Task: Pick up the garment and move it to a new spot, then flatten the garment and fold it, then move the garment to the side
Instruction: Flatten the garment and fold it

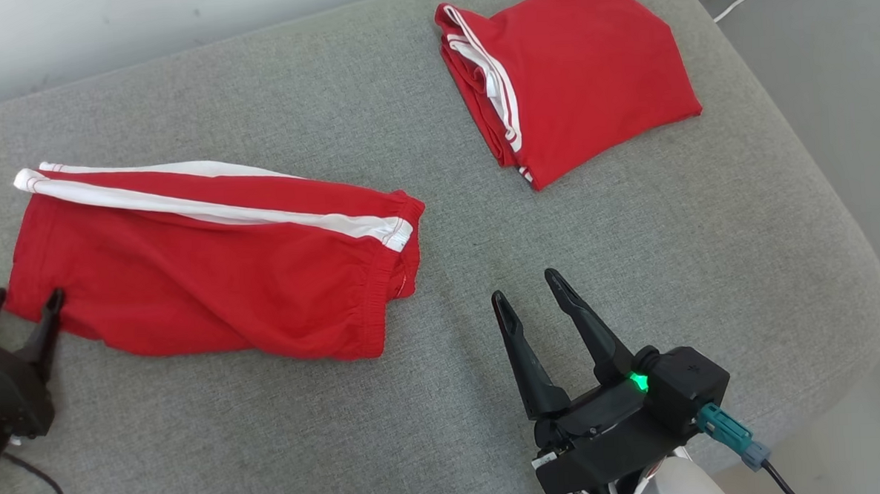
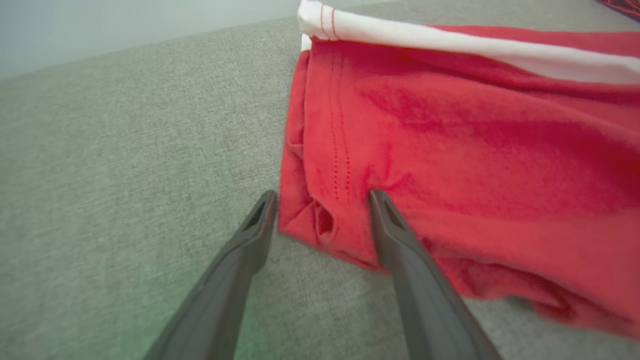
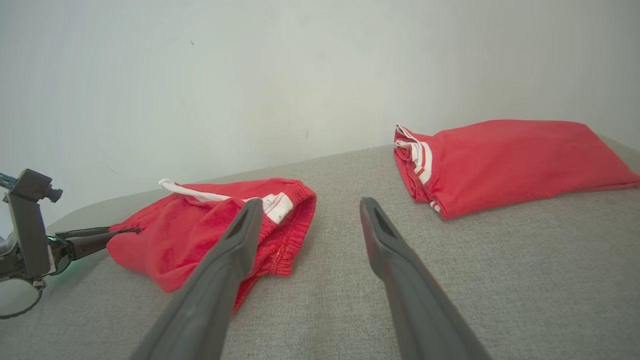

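The shorts (image 1: 211, 279) looked soft and floppy. Your left end effector (image 1: 26, 298) stood spread at their eight o'clock corner, good to pinch.

Can't read any text, logos or numbers here tbh. The red shorts (image 1: 211, 287) just have plain white stripes (image 1: 208, 210), no print.

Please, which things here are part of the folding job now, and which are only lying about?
Part of the job:
- half-folded red shorts
- left gripper, open at their corner
- right gripper, open

Lying about:
- folded red garment, probably already done
- white cable
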